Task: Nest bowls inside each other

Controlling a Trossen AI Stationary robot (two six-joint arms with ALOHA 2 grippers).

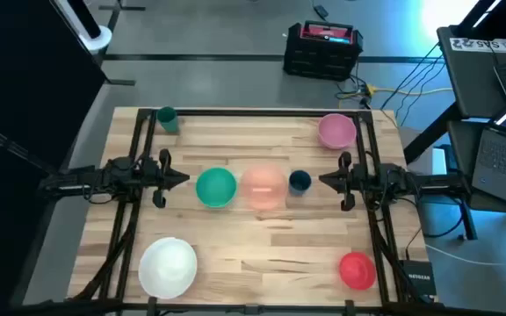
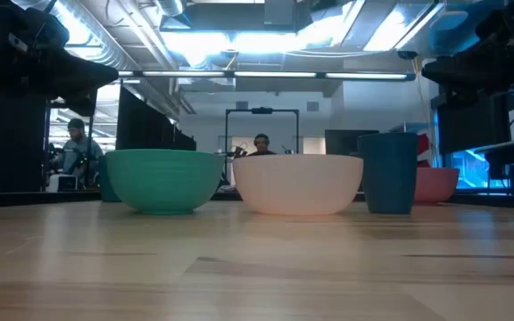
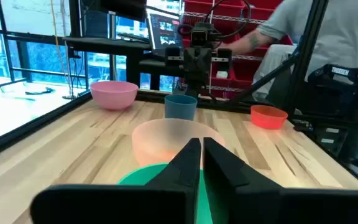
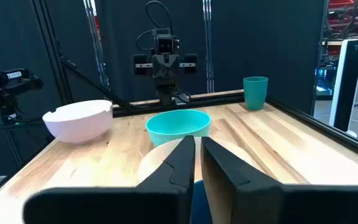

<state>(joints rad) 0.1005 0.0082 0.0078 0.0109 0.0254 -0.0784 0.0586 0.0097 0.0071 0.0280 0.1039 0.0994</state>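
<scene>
Five bowls stand upright on the wooden table, each apart from the others. The green bowl (image 1: 215, 187) and pale peach bowl (image 1: 263, 187) sit side by side at the middle. The pink bowl (image 1: 336, 130) is far right, the red-orange bowl (image 1: 357, 269) near right, the large white bowl (image 1: 168, 266) near left. My left gripper (image 1: 185, 179) hovers shut just left of the green bowl (image 3: 146, 177). My right gripper (image 1: 321, 180) hovers shut right of the dark blue cup (image 1: 299, 181), and points at the peach bowl (image 4: 157, 163).
A small teal-green cup (image 1: 167, 118) stands at the far left corner. The dark blue cup (image 2: 391, 171) stands right beside the peach bowl (image 2: 299, 183). Black frame rails (image 1: 139, 149) run along both sides of the table. People show in the room beyond.
</scene>
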